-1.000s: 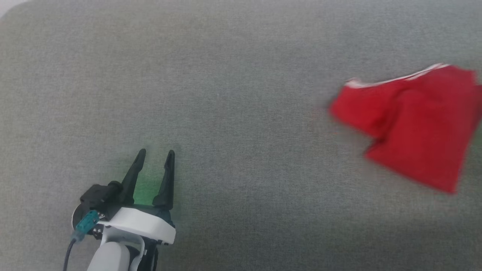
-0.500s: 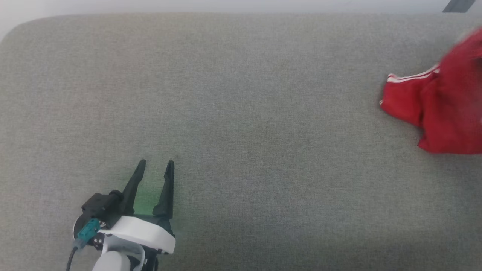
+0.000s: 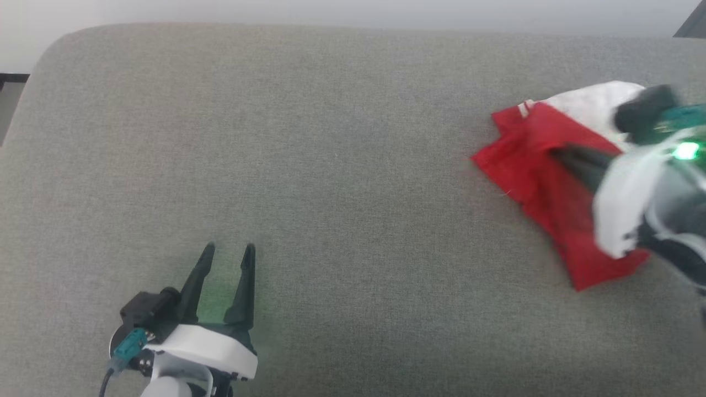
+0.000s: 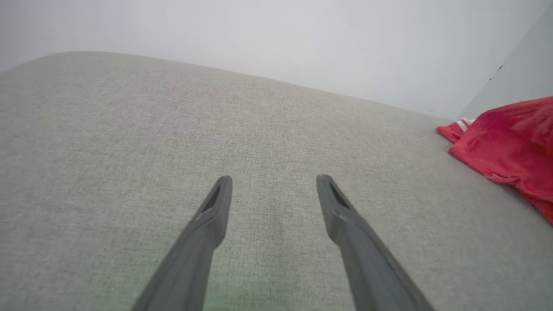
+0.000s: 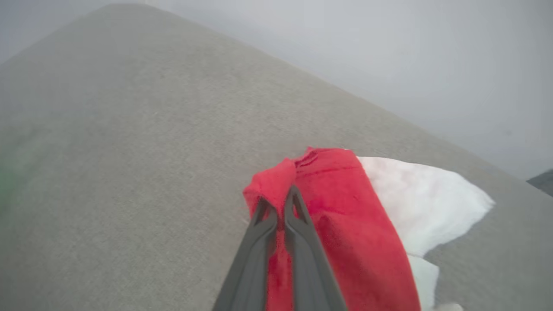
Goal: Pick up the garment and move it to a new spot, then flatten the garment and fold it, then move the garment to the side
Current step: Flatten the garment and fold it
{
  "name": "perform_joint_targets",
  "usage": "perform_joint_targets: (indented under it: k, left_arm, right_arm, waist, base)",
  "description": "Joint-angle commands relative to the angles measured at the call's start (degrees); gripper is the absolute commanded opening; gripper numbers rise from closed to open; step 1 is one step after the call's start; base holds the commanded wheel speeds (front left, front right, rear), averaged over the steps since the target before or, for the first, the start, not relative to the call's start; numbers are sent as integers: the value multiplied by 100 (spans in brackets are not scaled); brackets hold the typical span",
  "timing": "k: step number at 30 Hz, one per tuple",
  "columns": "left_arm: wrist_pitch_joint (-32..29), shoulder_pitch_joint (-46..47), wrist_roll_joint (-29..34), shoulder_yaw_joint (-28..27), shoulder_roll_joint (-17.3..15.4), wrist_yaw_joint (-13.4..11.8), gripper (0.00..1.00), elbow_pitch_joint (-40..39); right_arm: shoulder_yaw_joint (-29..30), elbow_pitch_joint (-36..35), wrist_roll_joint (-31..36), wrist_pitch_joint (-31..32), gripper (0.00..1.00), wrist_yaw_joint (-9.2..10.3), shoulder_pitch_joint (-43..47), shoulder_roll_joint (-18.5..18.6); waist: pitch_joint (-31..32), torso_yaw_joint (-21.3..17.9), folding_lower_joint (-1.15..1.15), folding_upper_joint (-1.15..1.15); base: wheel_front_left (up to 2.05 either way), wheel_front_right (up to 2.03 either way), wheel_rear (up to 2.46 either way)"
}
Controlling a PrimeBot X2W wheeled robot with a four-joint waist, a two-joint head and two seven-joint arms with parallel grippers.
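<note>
The garment (image 3: 524, 160) is a bright red crumpled cloth with a white part (image 3: 587, 105), lying at the right of the grey cushion. My right gripper (image 3: 557, 153) comes in blurred from the right edge and lies over it. Seen from the right wrist, that gripper (image 5: 278, 198) is shut on a raised red fold of the garment (image 5: 345, 203), with the white part (image 5: 414, 194) spread out to the right. My left gripper (image 3: 229, 249) stands open at the lower left, well apart from the cloth. The left gripper (image 4: 273, 179) holds nothing, and the garment (image 4: 510, 147) lies at that view's right edge.
The grey fabric cushion (image 3: 331, 165) spans the whole scene, with a rounded far left corner (image 3: 49, 49) and a far edge against a pale wall. A dark object (image 3: 696, 25) shows at the top right corner. Open cushion lies between the two grippers.
The head camera has shifted, bringing more of the cushion's left edge into view. The right gripper now shows over the garment, whose white part has turned up. The left gripper stays open.
</note>
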State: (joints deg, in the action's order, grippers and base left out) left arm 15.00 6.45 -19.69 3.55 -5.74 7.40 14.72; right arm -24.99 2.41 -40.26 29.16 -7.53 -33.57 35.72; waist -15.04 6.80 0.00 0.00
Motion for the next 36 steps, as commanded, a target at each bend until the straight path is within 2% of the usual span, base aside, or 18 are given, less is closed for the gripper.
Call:
perform_joint_targets:
  k: [1,6,11,14,15,18,21,26,29,30,31,32,36]
  left_arm:
    - [26,-51,-29,-28,-5,9,100,-1]
    - [26,-151,-17,-105,26,9,100,-9]
    - [26,-24,7,-45,-15,9,100,-26]
    - [26,134,-7,43,-114,9,100,-2]
    - [26,134,-7,43,-114,9,100,-2]
    - [25,307,-26,130,-261,9,100,3]
    - [26,390,-24,138,-396,9,100,-14]
    - [26,602,-33,218,-648,9,100,-2]
    - [26,822,-67,375,-827,9,100,9]
    - [26,914,-90,470,-907,9,100,18]
    - [26,1030,-86,588,-1019,9,100,26]
    - [26,1167,-95,724,-1137,8,100,36]
    - [-36,1993,-312,1612,-1698,9,100,73]
  right_arm:
    - [205,54,-15,-70,0,8,189,28]
    - [1537,168,-14,-231,0,8,999,150]
    - [2927,586,76,-385,0,7,1814,-32]
    - [3499,1068,226,-558,0,3,2020,-295]
    - [3499,1068,226,-558,0,3,2020,-295]
    - [3779,1654,402,-912,0,3,2021,-582]
    - [3991,2164,612,-1209,0,7,1899,-690]
    - [4538,3179,1364,-1818,0,4,1555,-1000]
    - [4569,3575,1589,-2047,0,4,1311,-1255]
    - [4544,3650,1644,-2141,4,3,1247,-1342]
    - [4545,3713,1662,-2245,68,3,1201,-1410]
    - [4548,3765,1660,-2354,100,3,1152,-1476]
    - [4510,3706,1684,-2966,100,3,1136,-1617]
  waist:
    - [15,3,0,0]
    - [33,-118,0,0]
    - [-37,-328,0,0]
    - [-120,-416,0,0]
    - [-120,-416,0,0]
    - [-240,-482,0,0]
    - [-330,-575,0,0]
    - [-395,-780,0,0]
    - [-399,-942,0,0]
    - [-391,-999,0,0]
    - [-380,-1058,0,0]
    - [-371,-1120,0,0]
    - [-291,-1350,0,0]
  base:
    - [0,0,0]
    - [0,0,0]
    - [0,0,0]
    - [0,0,0]
    - [0,0,0]
    - [0,0,0]
    - [0,0,0]
    - [0,0,0]
    - [0,0,0]
    - [0,0,0]
    - [0,0,0]
    - [0,0,0]
    - [0,0,0]
